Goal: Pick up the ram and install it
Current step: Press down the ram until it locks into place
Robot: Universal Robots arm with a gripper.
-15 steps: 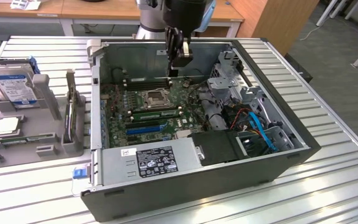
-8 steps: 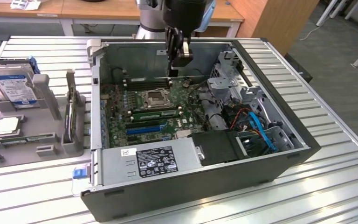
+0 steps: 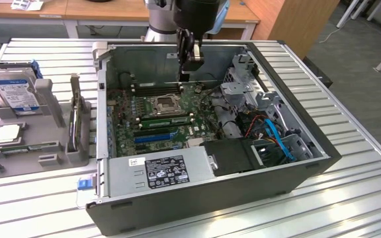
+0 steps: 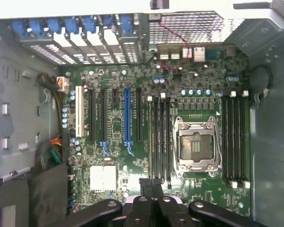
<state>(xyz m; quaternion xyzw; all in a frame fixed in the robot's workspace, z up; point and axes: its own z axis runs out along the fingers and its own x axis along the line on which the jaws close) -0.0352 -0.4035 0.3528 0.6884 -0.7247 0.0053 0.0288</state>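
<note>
Claw [image 4: 153,189] shut above mobo slots [image 4: 158,139]

Ribbed shiny metal table [image 3: 349,163]; matt grey metal PC case [image 3: 197,208]; green glossy motherboard [image 4: 206,189]; black plastic slots [image 4: 234,137].

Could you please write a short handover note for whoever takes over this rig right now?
Gripper: shut, nothing visible in it, hanging over the motherboard inside the open case.
Ram: the green stick stands along the black slots beside the CPU socket, apart from the gripper.
Done: the ram appears to be placed in a slot.
Left: whether it is fully seated and latched cannot be told from here, so that needs checking.
</note>
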